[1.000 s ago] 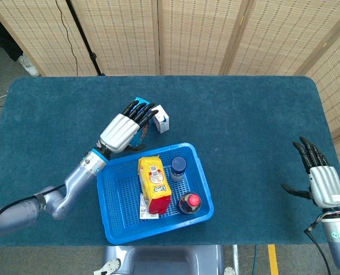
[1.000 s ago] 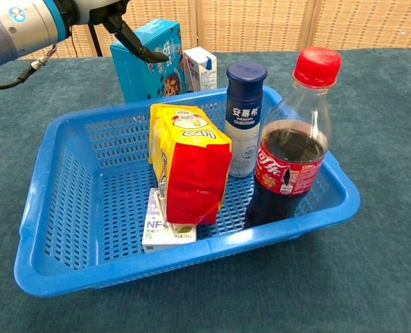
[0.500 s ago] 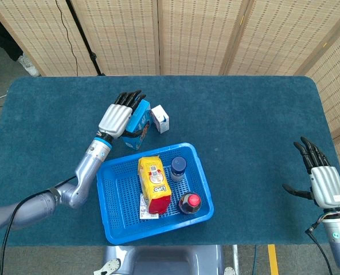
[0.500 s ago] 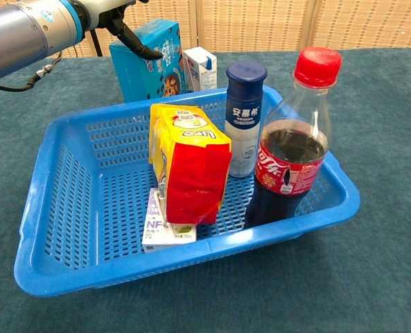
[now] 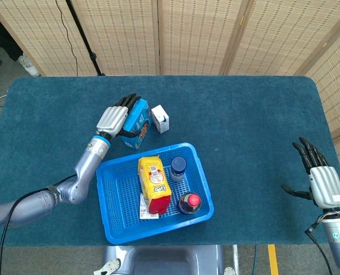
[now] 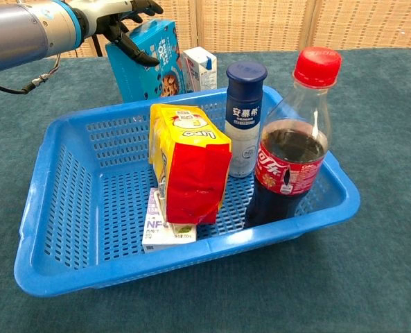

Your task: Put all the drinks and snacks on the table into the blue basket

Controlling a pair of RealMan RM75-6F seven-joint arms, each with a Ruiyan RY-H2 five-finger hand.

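Left hand: your left hand point(image 5: 113, 119) has slid back off the top of the blue box point(image 5: 136, 122) over the last second and now sits against its outer side, fingers curling over the top edge, thumb across the near face. It looks like a grasp closing; from here you can't tell whether it is firm yet.
Blue box: standing on the table point(image 5: 244, 114), tipped a touch toward the hand, just behind the basket point(image 5: 115, 223).
Small carton: the white carton point(image 5: 160, 118) stands just past the box on the side away from your fingers, close to touching it.
Basket: the yellow snack pack point(image 6: 188, 170), the white bottle point(image 6: 243, 118), the cola bottle point(image 6: 292, 139) and a flat packet point(image 6: 160, 225) are already in.
Right hand: your right hand point(image 5: 321, 182) waits well apart at the table's right edge, fingers spread, holding nothing.
Meaning: two things left outside. Once the grip feels sure, lift the box clear of the carton and carry it back over the near rim.
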